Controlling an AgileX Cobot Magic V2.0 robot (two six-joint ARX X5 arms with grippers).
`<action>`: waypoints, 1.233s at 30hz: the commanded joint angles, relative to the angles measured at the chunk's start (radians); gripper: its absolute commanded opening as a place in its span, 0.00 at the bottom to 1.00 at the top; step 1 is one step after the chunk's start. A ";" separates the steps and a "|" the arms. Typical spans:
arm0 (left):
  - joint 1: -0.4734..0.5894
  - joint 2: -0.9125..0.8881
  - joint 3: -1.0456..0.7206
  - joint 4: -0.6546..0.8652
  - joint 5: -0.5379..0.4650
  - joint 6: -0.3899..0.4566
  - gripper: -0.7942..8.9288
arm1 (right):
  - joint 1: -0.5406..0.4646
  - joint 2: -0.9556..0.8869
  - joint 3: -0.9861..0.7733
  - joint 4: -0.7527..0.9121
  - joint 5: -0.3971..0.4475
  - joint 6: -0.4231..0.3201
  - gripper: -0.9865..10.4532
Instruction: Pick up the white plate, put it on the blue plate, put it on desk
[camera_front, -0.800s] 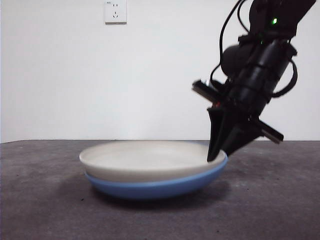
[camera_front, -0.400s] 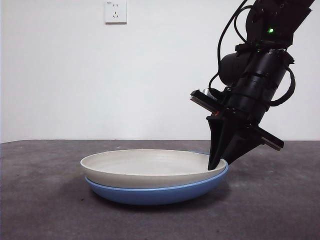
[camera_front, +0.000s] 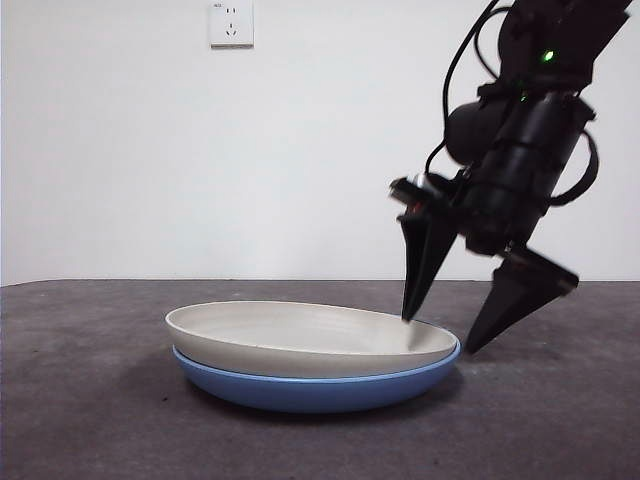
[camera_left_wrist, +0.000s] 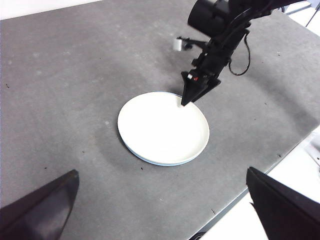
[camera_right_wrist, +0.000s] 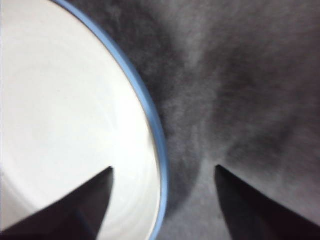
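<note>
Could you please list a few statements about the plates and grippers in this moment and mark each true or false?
1. The white plate sits nested in the blue plate. True.
2. The right gripper is shut on the white plate's rim. False: its jaws are open, one over the plate, one outside the rim.
3. The left gripper holds the blue plate. False: it is open, well away from both plates.
4. The blue plate rests on the desk. True.
</note>
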 joint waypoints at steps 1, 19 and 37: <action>-0.005 0.004 0.010 0.008 -0.006 0.000 0.64 | -0.016 -0.062 0.018 -0.023 0.019 0.002 0.50; -0.005 0.004 0.010 0.008 -0.006 0.001 0.64 | -0.031 -0.758 0.018 -0.297 0.232 -0.072 0.61; -0.005 0.004 0.010 0.016 -0.006 0.001 0.64 | -0.031 -1.283 0.017 -0.449 0.266 -0.122 0.60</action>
